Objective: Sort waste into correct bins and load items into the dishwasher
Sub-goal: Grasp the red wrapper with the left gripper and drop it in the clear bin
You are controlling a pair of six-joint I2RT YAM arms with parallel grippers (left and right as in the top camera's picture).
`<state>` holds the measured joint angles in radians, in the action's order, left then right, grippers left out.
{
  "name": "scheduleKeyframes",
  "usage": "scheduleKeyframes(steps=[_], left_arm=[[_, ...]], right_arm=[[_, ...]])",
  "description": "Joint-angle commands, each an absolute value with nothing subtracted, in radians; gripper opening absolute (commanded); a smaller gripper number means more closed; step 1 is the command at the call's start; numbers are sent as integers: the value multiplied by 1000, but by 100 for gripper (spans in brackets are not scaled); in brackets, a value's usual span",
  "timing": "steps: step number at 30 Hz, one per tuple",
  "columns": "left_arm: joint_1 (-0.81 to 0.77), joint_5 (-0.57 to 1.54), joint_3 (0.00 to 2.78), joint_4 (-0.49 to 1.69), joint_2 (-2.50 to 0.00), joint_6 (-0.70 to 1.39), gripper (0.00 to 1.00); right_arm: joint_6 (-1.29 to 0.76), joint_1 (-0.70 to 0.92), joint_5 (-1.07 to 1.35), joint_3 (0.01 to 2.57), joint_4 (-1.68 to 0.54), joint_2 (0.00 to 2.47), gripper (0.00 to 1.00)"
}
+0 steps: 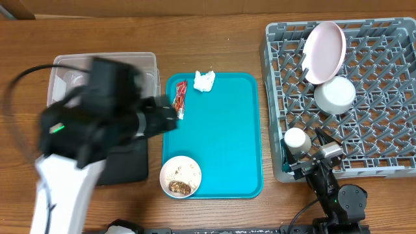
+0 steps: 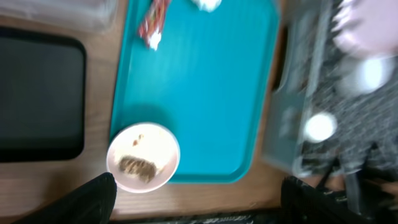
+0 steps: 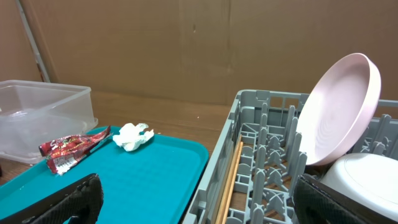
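A red snack wrapper (image 1: 180, 99) (image 2: 153, 22) (image 3: 68, 149) and a crumpled white tissue (image 1: 204, 80) (image 3: 132, 135) lie at the far end of the teal tray (image 1: 227, 143). A small bowl with brown food scraps (image 1: 181, 176) (image 2: 143, 157) sits at its near left corner. The grey rack (image 1: 390, 130) holds a pink plate (image 1: 324, 52) (image 3: 339, 109), a white bowl (image 1: 335, 94), a white cup (image 1: 298, 140) and chopsticks (image 3: 231, 177). My left gripper (image 1: 168, 117) (image 2: 199, 202), blurred, is open and empty at the tray's left edge. My right gripper (image 1: 312, 159) (image 3: 199, 205) is open and empty at the rack's near left corner.
A clear plastic tub (image 1: 149, 62) (image 3: 37, 112) stands at the back left. A black tray (image 1: 127, 166) (image 2: 37, 93) lies in front of it, partly under my left arm. The teal tray lies between these bins and the rack.
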<state>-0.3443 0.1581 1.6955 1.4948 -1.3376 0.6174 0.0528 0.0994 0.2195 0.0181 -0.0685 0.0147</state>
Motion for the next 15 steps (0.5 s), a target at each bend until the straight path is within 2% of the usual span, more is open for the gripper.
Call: scheduleKeyframes(steps=[1, 4, 6, 7, 15], left_arm=[[-464, -21, 1628, 1481, -1422, 745, 87], [-529, -128, 1586, 1414, -1514, 768, 82], [-536, -194, 1583, 1366, -1586, 790, 86], [-532, -212, 1583, 1338, -1619, 790, 89], [-416, -205, 1583, 1090, -1884, 619, 87]], right_arm=[[53, 96, 210, 8, -62, 6, 100], [53, 96, 210, 8, -62, 6, 100], [53, 96, 210, 8, -62, 6, 100], [53, 96, 210, 8, -62, 6, 100], [53, 96, 210, 8, -62, 6, 100]])
